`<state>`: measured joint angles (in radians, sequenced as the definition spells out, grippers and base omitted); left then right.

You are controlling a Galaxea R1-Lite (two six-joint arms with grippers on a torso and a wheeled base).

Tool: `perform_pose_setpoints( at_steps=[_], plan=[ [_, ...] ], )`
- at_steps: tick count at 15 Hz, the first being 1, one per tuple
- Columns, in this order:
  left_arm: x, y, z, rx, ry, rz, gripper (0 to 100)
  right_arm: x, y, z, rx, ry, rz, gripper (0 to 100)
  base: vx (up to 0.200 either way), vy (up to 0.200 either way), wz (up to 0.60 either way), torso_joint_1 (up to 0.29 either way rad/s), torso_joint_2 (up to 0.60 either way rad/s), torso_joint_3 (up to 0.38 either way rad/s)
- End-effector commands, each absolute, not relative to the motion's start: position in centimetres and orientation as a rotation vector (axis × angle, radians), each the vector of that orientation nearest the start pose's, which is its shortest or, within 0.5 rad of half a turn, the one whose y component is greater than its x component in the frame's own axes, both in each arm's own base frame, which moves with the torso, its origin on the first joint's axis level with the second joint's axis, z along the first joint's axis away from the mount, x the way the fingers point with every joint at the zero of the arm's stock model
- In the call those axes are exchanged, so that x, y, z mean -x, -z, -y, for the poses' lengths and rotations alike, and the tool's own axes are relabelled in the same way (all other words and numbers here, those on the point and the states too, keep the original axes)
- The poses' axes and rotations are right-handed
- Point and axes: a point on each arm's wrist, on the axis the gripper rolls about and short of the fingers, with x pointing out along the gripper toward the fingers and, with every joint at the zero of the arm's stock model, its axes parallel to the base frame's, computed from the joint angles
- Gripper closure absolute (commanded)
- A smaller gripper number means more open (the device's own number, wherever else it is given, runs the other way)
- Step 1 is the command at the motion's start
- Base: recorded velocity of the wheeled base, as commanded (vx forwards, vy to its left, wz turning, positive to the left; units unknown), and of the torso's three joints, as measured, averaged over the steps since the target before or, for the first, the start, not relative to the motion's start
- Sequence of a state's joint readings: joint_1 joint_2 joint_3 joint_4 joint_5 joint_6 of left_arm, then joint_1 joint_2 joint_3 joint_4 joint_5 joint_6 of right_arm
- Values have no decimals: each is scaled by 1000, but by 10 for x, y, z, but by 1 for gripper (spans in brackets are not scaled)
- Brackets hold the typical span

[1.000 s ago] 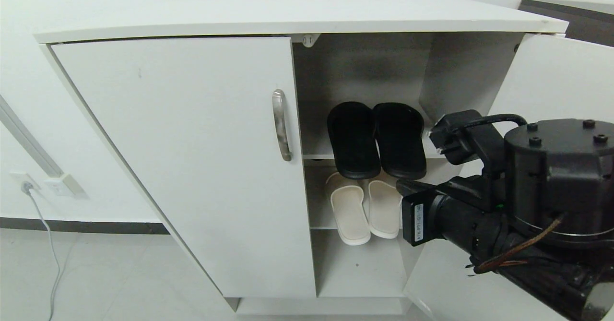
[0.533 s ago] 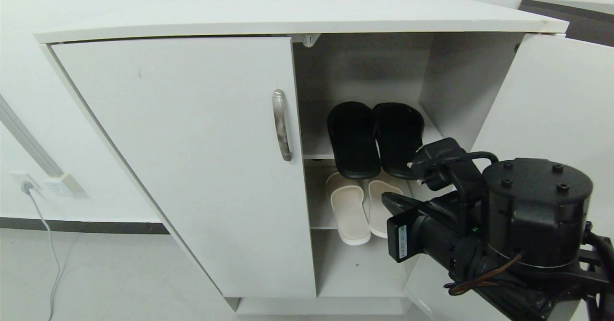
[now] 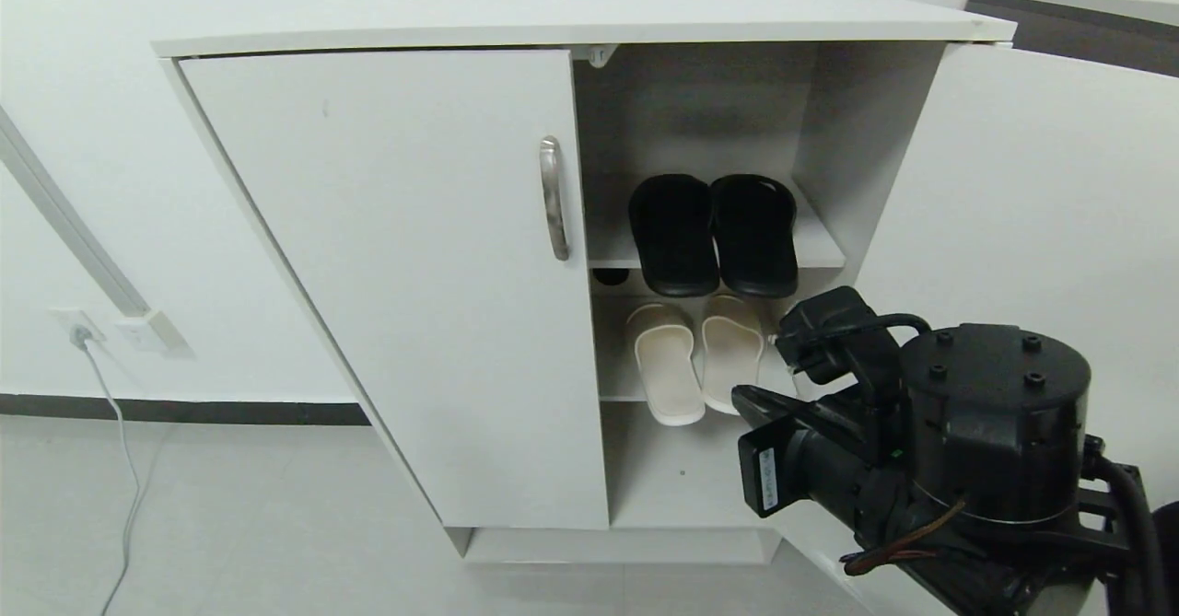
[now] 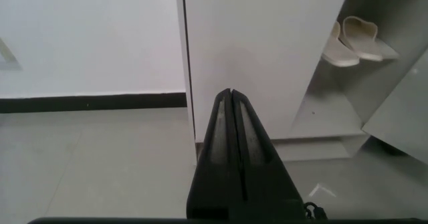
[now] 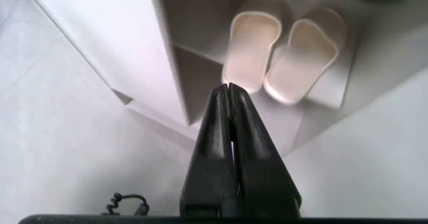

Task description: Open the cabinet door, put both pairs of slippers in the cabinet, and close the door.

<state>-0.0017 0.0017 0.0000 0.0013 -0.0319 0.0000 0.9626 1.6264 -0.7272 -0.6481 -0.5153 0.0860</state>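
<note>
With the black slippers (image 3: 711, 234) on the upper shelf (image 3: 822, 246) and the cream slippers (image 3: 695, 358) on the shelf below (image 3: 615, 384), bring your right tool (image 5: 229, 86) (fingers pressed together, like the left tool (image 4: 231, 91)) behind the open door (image 3: 1032, 229) and push it shut evenly.

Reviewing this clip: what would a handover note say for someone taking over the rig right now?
Grippers: the left gripper is shut and empty, pointing at the closed left door. The right gripper is shut and empty, in front of the open compartment near the white slippers.
Things: the black slippers lie on the upper shelf, the white slippers on the shelf below.
Done: the right door is open and both pairs are inside.
Left: close the right door.
</note>
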Motion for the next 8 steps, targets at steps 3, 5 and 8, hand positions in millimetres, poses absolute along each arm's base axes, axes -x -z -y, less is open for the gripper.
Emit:
perform_pose_setpoints(
  at_steps=[3, 5, 8],
  plan=[
    [23, -75, 1, 0, 34, -3, 100, -170, -181, -226, 97, -437, -218, 100, -200, 0, 0, 1, 4, 2],
    [23, -75, 1, 0, 34, -3, 100, -170, -180, -226, 98, -437, -219, 100, -200, 0, 0, 5, 0, 5],
    [23, -75, 1, 0, 34, -3, 100, -170, -180, -226, 99, -437, -220, 100, -67, 0, 0, 4, 1, 1]
  ],
)
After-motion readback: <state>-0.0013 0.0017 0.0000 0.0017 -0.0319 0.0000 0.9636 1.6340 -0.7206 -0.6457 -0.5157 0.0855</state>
